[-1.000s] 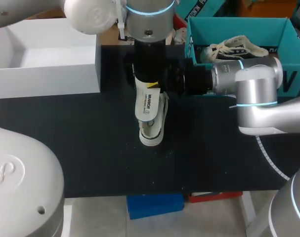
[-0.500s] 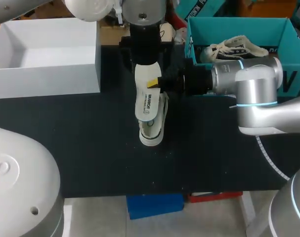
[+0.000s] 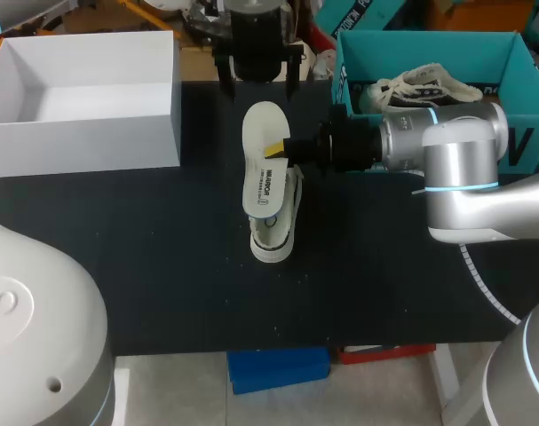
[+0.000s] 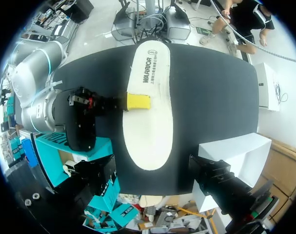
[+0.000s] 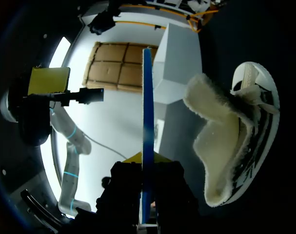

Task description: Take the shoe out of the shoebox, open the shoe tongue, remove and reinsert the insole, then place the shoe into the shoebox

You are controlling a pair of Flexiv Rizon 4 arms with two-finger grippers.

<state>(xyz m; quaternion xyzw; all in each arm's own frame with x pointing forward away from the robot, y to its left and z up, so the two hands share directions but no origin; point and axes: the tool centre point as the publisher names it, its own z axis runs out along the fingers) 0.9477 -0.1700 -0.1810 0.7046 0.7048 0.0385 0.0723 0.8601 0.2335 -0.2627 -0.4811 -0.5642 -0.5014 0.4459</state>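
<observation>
Right end effector (image 3: 282, 149) clamps insole (image 3: 262, 173) above shoe (image 3: 273, 238) — left end effector (image 3: 256, 82) spread wide.

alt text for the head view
The right gripper holds a white insole by its edge over a white shoe on the table. The left gripper hangs open beyond the insole's far end. A white box stands at left, a teal box with another shoe at right.
</observation>
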